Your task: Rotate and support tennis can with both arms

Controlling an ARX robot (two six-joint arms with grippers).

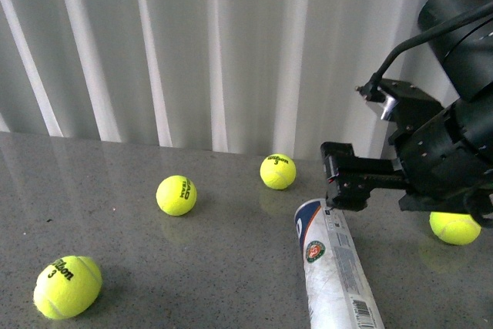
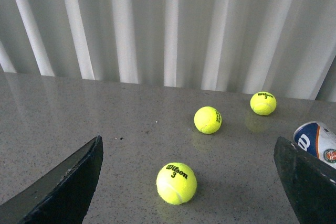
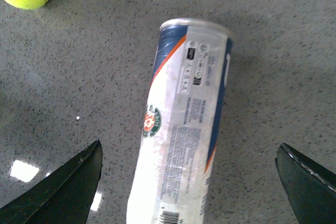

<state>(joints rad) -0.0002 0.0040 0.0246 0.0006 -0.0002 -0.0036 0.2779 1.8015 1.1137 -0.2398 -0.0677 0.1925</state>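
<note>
The can (image 1: pixel 331 267) lies on its side on the grey speckled tabletop (image 1: pixel 192 267), right of centre in the front view; it runs from the near edge away from the robot, far end tipped a bit to the left; the near end is cut off by the frame, w/ a barcode showing there. Label is white w/ navy and orange, plus a small round red-and-green badge; the right wrist view shows the same can (image 3: pixel 184 129) flat on the tabletop, fine print facing up.

The right claw (image 1: pixel 333 179) hangs right over the can's far end; its fingers are spread wide, and in the right wrist view the claw (image 3: pixel 188 148) straddles the can w/ bare tabletop showing on both sides, so no grip; can't tell from the front view whether any part touches the can. The right arm (image 1: pixel 447 152) comes in from the upper right, black, cable looped above it.

The left claw (image 2: pixel 189 142) is out of the front view; in its own wrist view the fingers stand wide apart, nothing held; the can's far end (image 2: pixel 317 140) shows just beside one finger.

Four yellow balls sit apart on the tabletop: a Wilson ball (image 1: pixel 68 287) near left; a Head ball (image 1: pixel 176 195) mid; a third ball (image 1: pixel 278 171) just beyond the can's far end; a fourth ball (image 1: pixel 454 227) half hidden behind the right arm. A white pleated curtain (image 1: pixel 192 52) is at the back.
</note>
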